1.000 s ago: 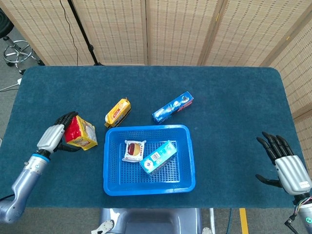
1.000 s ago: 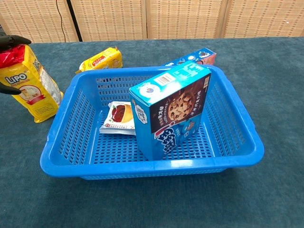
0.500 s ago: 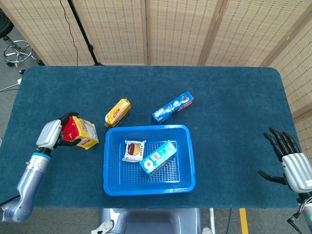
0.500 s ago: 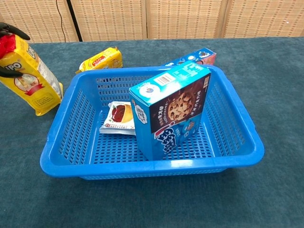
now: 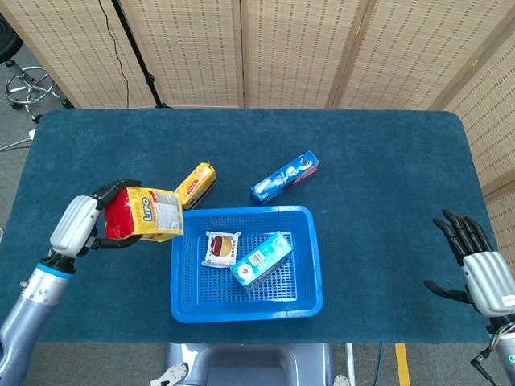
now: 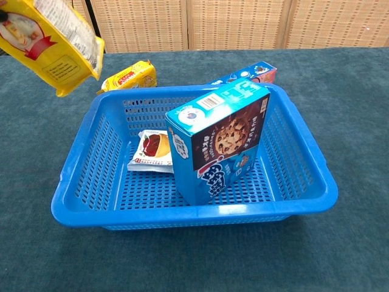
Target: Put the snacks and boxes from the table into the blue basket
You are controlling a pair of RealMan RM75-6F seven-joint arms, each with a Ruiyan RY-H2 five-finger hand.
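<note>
My left hand (image 5: 80, 227) grips a yellow and red Lipo snack bag (image 5: 147, 215) and holds it in the air just left of the blue basket (image 5: 246, 308); the bag (image 6: 53, 41) shows at the chest view's top left, the hand itself cut off there. Inside the basket (image 6: 79, 176) stand a blue cookie box (image 6: 220, 137) and a small cake packet (image 6: 153, 149). Behind the basket lie a yellow snack pack (image 5: 195, 184) and a long blue box (image 5: 286, 176). My right hand (image 5: 476, 267) hovers open at the table's right front corner.
The table (image 5: 378, 161) is covered in dark blue cloth. Wicker screens (image 5: 290, 48) stand behind it. A stool (image 5: 28, 84) and a stand pole are at the far left on the floor.
My left hand has lifted the Lipo bag off the table and carried it up and right toward the basket. The right hand has barely moved.
</note>
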